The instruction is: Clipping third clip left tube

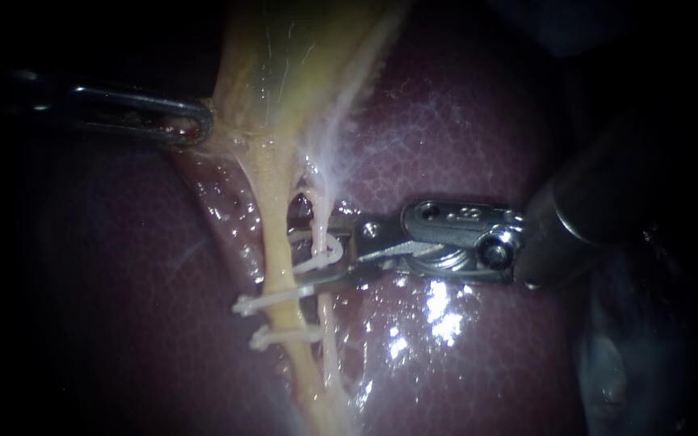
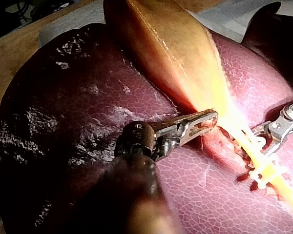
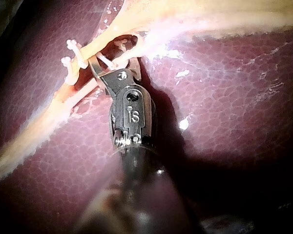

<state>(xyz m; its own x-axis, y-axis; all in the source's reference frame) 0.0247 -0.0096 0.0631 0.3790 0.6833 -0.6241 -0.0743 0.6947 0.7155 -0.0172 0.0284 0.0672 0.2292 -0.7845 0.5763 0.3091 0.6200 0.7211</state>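
- My right instrument (image 1: pixel 304 260): the jaws stand a narrow way apart, and both bear on a white third clip (image 1: pixel 329 252) seated between them, so they are holding it.
- Third clip: an open loop with its legs pointing out past the jaw tips. In the right wrist view its legs lie against the tubes just ahead of the tips. I cannot tell whether it fully rings either tube.
- Right tube (image 1: pixel 322 211): thin and pale pink. It crosses between my right jaws, inside the clip's loop.
- Left tube (image 1: pixel 272 210): thicker and yellow, the task's tube. It lies just past the right jaw tips and touches the clip's leading end.
- Near clip (image 1: pixel 272 300): white, closed across the left tube, just beside my lower right jaw.
- Far clip (image 1: pixel 284 335): white, closed across the same tube, one step beyond the near clip and apart from the jaws.
- Liver (image 1: pixel 478 121): dark red, wet and mottled. It lies under both tubes and under my right instrument's wrist and shaft.
- Gallbladder (image 1: pixel 284 56): pale yellow, narrowing down into the tubes, well ahead of my right jaws.
- My left instrument (image 1: pixel 195 125): the jaws lie together, pinching the gallbladder's edge where it narrows, well apart from my right instrument.
- Wooden bench (image 2: pixel 19 48) and white cloth (image 2: pixel 224 12): both beyond the liver in the left wrist view.
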